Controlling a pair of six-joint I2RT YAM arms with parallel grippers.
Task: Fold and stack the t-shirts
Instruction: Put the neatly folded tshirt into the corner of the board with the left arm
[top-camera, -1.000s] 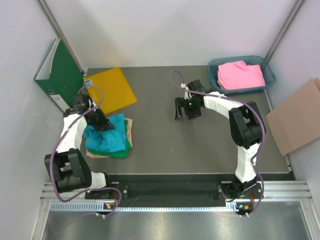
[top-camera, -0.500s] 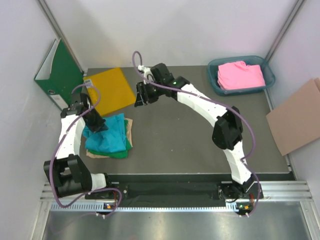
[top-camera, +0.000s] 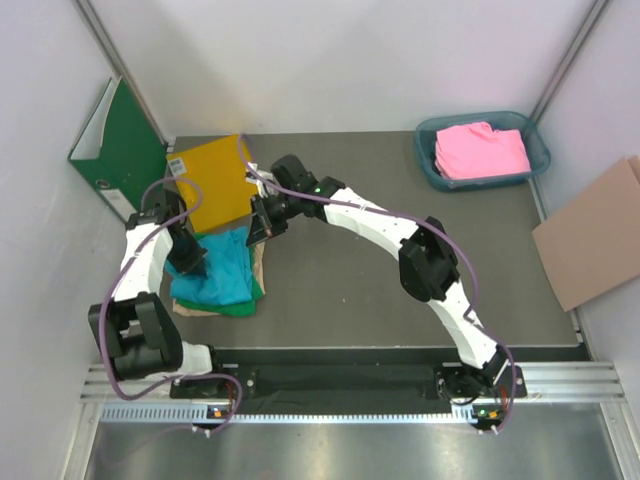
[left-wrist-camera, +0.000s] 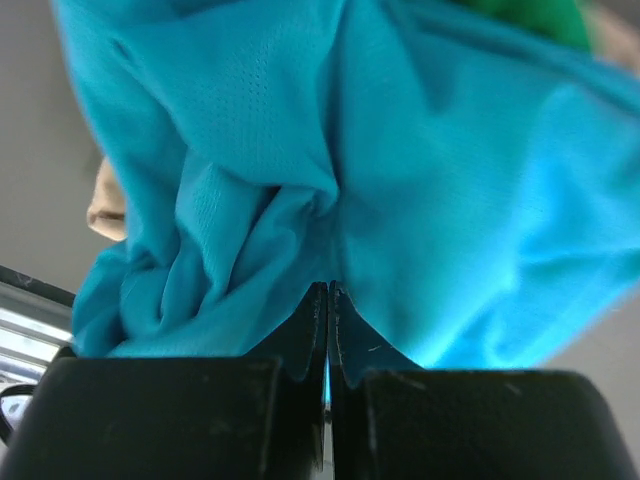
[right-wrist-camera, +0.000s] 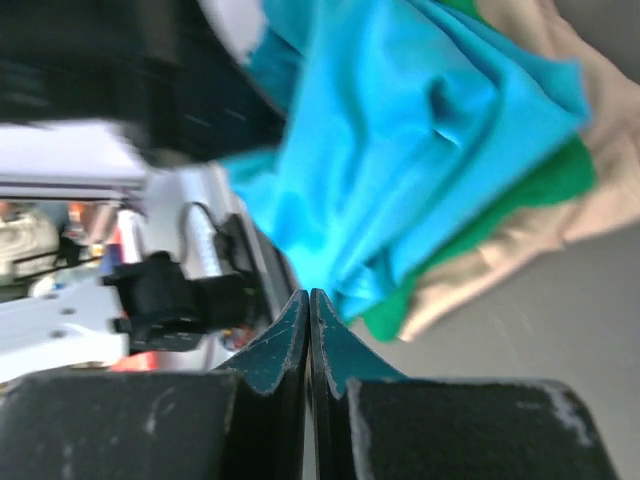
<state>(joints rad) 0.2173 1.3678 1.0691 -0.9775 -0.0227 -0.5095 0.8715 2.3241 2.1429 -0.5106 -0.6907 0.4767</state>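
The turquoise t-shirt (top-camera: 222, 270) lies rumpled on top of a small pile at about 9 o'clock on the table (top-camera: 340, 290). Under it a green t-shirt (top-camera: 238, 308) shows along the 5 o'clock edge. A beige cloth (top-camera: 259, 256) sticks out beneath both on the 3 o'clock side.

The left pincer (left-wrist-camera: 328, 290) sits on the pile's 9 to 10 o'clock side. Its fingers are pressed together, and the tips are bare above the turquoise cloth, so it is not pinching that shirt.

The right arm reaches across the table, and the right pincer (right-wrist-camera: 308, 295) is at the pile's 1 o'clock corner. Its fingers are pressed tightly together, with the tips just beside the turquoise edge. The right wrist view does not show whether any cloth is caught between them. In that view the green layer and the beige cloth show below the turquoise one.

A pink t-shirt (top-camera: 480, 150) lies loosely folded in a blue bin (top-camera: 424, 138) at about 1 o'clock on the table, well apart from the pile. A yellow envelope (top-camera: 215, 175) lies flat just beyond the pile at its 12 o'clock. A green binder (top-camera: 125, 150) leans against the wall at 10 o'clock. A brown cardboard sheet (top-camera: 590, 240) leans off the table's 3 o'clock edge.
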